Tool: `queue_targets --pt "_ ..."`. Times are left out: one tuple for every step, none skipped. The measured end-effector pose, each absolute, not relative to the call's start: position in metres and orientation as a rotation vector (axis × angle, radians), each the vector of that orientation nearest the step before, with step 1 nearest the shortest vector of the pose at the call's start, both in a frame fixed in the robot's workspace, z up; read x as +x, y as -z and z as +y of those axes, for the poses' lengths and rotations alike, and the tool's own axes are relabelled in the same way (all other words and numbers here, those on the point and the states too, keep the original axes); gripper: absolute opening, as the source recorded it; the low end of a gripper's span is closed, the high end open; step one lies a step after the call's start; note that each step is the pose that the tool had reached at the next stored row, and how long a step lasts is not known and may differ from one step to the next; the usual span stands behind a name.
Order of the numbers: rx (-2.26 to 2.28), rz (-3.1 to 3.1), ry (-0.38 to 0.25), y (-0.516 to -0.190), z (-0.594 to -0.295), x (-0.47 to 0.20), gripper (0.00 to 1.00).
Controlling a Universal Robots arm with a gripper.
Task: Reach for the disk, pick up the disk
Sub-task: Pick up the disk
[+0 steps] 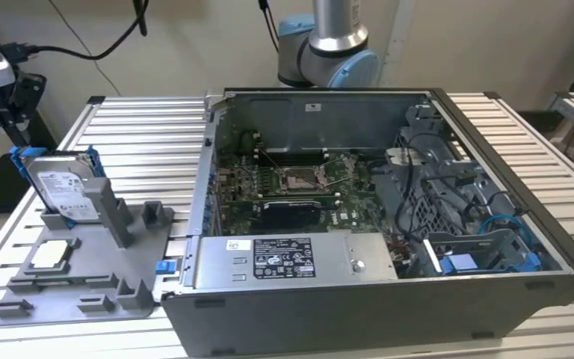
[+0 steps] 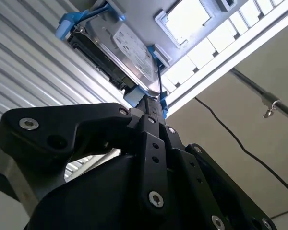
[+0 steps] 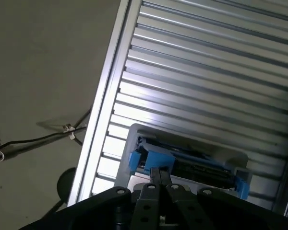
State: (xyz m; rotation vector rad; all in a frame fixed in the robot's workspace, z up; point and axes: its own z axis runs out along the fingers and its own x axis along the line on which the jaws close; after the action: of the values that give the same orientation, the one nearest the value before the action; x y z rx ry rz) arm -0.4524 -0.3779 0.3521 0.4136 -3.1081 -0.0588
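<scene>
Closely, hand (image 1: pixel 16 137) at disk (image 1: pixel 63 187) edge.

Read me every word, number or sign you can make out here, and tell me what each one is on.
No text here can be quoted.
The disk, white label: lines of print, too small to read.
Long silver box inside the computer case, black-and-white label: symbols and print, too small to read.
Small white sticker on the case's back wall: too small to read.
</scene>
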Motion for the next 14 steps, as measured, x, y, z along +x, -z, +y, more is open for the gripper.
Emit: queue_targets --pt "0.432 -3.105 0.059 -0.3521 -0.3779 -0.4524 0.0" --pt "0.449 -3.103 0.059 -0.3521 -0.3779 -0.4524 0.0" --pt "0.467 -3.1 0.059 -0.3521 -0.3779 -0.4525 0.0" --pt "0.485 -3.097 0.059 -0.3521 -0.3779 -0.4525 0.0" --pt "0.503 -3.094 0.059 -0.3521 -0.3779 -0.4525 0.0" --pt "0.52 -3.091 0.058 -0.3521 -0.3779 -0.4525 0.0" --pt "0.538 -3.088 0.058 -0.3521 -0.3779 -0.4525 0.0" --pt "0.556 -3.084 0.058 -0.3521 -0.3779 -0.4525 0.0" --pt "0.574 -3.081 0.058 -0.3521 -0.3779 -0.4525 0.0" --pt "0.591 -3.077 0.058 -0.3521 -0.3779 -0.4526 0.0" --pt "0.608 -3.074 0.058 -0.3521 -0.3779 -0.4526 0.0" --pt "0.626 -3.07 0.058 -0.3521 -0.3779 -0.4526 0.0" --pt "0.644 -3.066 0.058 -0.3521 -0.3779 -0.4526 0.0" --pt "0.661 -3.062 0.058 -0.3521 -0.3779 -0.4526 0.0"
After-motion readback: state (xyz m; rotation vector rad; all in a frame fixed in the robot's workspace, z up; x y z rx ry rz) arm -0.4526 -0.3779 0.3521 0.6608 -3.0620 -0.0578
